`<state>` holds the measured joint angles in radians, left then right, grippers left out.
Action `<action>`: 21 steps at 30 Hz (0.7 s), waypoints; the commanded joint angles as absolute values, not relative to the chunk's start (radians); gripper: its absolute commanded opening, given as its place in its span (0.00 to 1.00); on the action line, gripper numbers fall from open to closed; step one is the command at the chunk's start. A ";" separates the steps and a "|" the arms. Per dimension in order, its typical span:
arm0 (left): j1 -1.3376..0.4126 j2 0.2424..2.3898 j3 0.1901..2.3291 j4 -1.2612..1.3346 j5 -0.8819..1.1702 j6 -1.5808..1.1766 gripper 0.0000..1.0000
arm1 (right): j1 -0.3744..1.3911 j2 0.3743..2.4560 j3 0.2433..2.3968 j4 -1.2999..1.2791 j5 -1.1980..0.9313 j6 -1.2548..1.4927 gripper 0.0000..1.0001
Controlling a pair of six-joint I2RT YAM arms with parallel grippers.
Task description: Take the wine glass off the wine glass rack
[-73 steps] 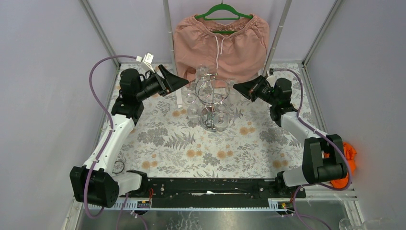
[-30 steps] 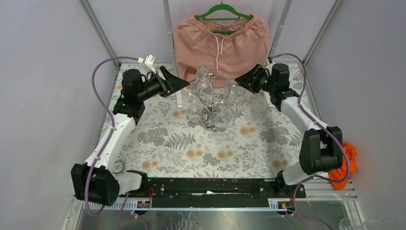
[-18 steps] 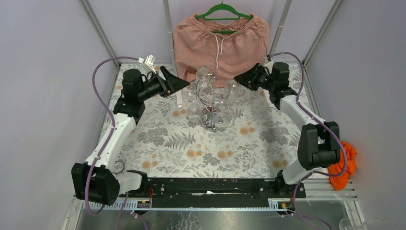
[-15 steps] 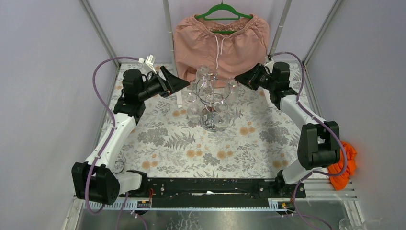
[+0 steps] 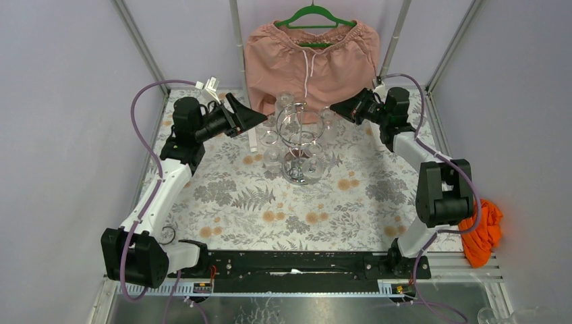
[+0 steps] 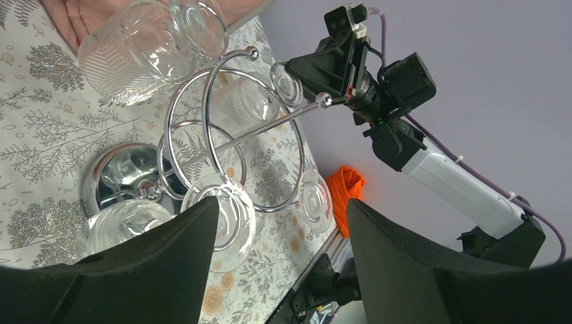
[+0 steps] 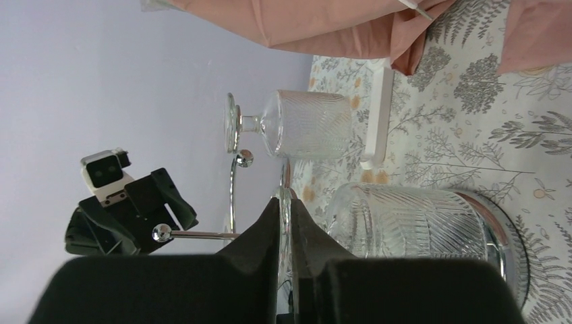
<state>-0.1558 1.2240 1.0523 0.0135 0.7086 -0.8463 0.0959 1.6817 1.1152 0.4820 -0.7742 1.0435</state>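
The chrome wine glass rack (image 5: 299,145) stands mid-table with several clear ribbed wine glasses hanging on its looping arms. My right gripper (image 5: 335,111) is at the rack's right side. In the right wrist view the gripper (image 7: 285,199) is shut on the thin round foot of one wine glass (image 7: 405,223), whose bowl lies over the rack's mirror base (image 7: 504,253). My left gripper (image 5: 260,118) is open and empty just left of the rack. In the left wrist view it (image 6: 283,223) faces the rack (image 6: 229,135), with a hanging glass (image 6: 222,216) near its left finger.
Pink shorts on a green hanger (image 5: 310,57) hang right behind the rack. A white rail foot (image 5: 253,138) lies left of the rack. An orange cloth (image 5: 482,233) sits off the table's right edge. Metal cage posts (image 5: 141,47) stand at the back corners.
My right gripper has moved back to the rack's right side, holding the glass foot, and the right arm has folded inward. The left arm has barely moved.
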 commanded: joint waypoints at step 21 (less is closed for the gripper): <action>-0.149 1.235 1.055 0.045 0.698 -0.840 0.75 | 0.079 1.714 1.131 0.559 -0.900 1.103 0.00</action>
<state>-0.1558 1.2247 1.0523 0.0135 0.7082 -0.8467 0.0792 1.7256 1.0946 0.6132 -0.8749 1.1549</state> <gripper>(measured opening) 0.760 0.027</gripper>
